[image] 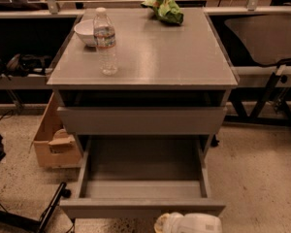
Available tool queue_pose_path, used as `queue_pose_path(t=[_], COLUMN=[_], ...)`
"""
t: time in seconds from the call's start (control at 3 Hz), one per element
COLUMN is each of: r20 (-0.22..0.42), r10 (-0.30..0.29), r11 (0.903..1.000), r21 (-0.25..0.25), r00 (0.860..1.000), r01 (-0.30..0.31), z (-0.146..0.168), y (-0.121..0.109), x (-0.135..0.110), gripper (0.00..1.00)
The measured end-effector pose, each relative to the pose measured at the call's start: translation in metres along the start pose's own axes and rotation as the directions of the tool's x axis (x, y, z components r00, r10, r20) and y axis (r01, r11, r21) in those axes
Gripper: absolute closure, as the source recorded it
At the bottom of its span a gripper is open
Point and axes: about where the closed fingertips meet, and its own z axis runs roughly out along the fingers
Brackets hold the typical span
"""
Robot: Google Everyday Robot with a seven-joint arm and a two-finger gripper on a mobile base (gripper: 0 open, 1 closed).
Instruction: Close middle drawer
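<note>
The middle drawer (143, 178) is a long shallow grey box pulled far out of the grey cabinet (145, 57). It looks empty, and its plain front panel (140, 208) sits near the bottom of the view. Above it, another grey drawer front (140, 120) stands slightly out, with a dark gap behind it. My gripper (186, 223) shows only as a white rounded part at the bottom edge, just in front of the middle drawer's front panel and right of its centre.
On the cabinet top stand a clear water bottle (105, 41), a white bowl (86, 32) and a green chip bag (165, 8). A cardboard box (53, 140) sits on the floor to the left, a black pole (51, 210) lies at the lower left, and table legs (266, 93) stand to the right.
</note>
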Motion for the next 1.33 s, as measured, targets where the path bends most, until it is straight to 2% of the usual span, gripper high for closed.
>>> queue_pose_path(t=[0.33, 0.67, 1.0, 1.33], r20=[0.038, 0.054, 0.066, 0.074], r10=[-0.014, -0.027, -0.040, -0.050], r11=[0.9997, 0.9994, 0.9986, 0.9981], r21=[0.020, 0.025, 0.036, 0.041], r00=[0.999, 0.998, 0.997, 0.996], r01=[0.013, 0.026, 0.038, 0.047], z=[0.049, 0.072, 0.096, 0.109], y=[-0.029, -0.044, -0.071, -0.086], x=[-0.013, -0.019, -0.028, -0.033], gripper=[1.00, 1.00, 1.00, 1.00])
